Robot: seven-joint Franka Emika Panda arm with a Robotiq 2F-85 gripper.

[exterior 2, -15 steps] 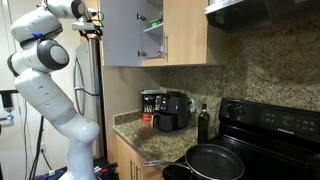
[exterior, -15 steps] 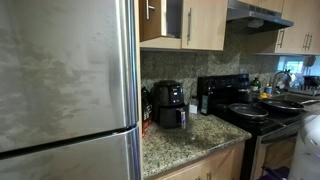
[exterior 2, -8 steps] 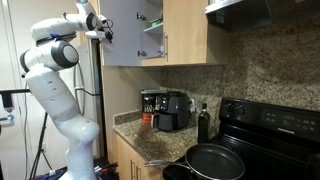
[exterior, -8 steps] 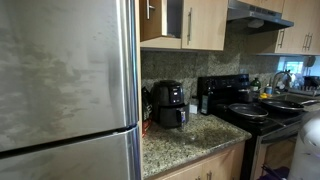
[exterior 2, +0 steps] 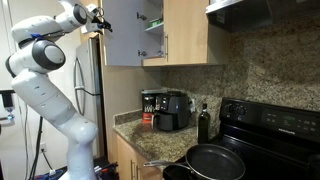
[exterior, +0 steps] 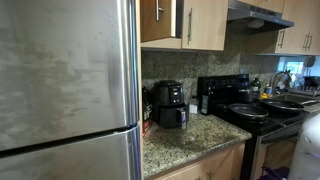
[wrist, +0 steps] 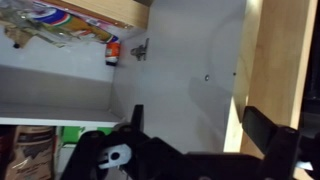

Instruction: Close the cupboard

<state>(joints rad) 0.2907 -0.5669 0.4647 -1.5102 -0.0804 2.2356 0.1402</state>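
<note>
The cupboard [exterior 2: 185, 30] is a light beige wall cabinet above the granite counter. Its right door is shut. Its other door [exterior 2: 122, 32] stands partly open, with shelves [exterior 2: 151, 27] showing behind it. In an exterior view the partly open door [exterior: 160, 20] leaves a narrow dark gap. My gripper [exterior 2: 101, 18] is up at the outer edge of the open door. In the wrist view the gripper [wrist: 200, 125] is open, with the door's pale inner face [wrist: 180, 60] and wood edge [wrist: 270, 50] close in front. Nothing is held.
A big stainless fridge [exterior: 65, 90] fills one side. On the granite counter [exterior: 185, 140] stand a black air fryer [exterior 2: 173, 110] and a dark bottle [exterior 2: 204, 123]. A black stove with pans [exterior 2: 215, 160] is beside them. Food packets [wrist: 60, 22] lie on the cupboard shelf.
The arm has shifted at the door's edge, and the open door has swung a little toward shut; the dark gap in an exterior view is narrower.
</note>
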